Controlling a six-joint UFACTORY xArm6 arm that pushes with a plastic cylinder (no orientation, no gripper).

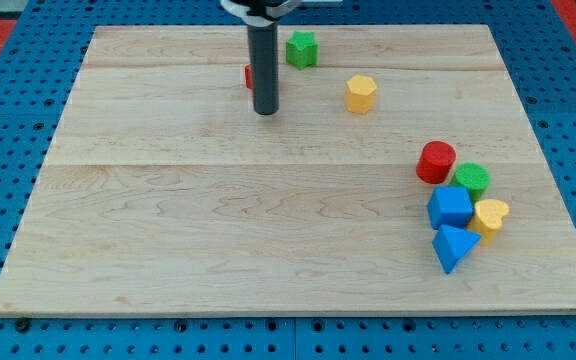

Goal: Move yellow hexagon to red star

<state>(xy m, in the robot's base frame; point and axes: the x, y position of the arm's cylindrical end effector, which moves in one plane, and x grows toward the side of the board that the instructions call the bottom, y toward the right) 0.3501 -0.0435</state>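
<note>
I count eight blocks on the wooden board (168, 230). Two are red (250, 75) (435, 162), two green (302, 48) (472, 179), two yellow (361, 93) (492, 215) and two blue (450, 207) (454, 246).

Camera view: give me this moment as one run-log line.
my tip left of yellow hexagon, apart | red block mostly hidden behind rod | hexagon not yet at red block | green star near top

The rod (265, 60) hides most of a red block (249, 76), so its shape cannot be told. The top edge of the view cuts off the arm above the rod.
</note>
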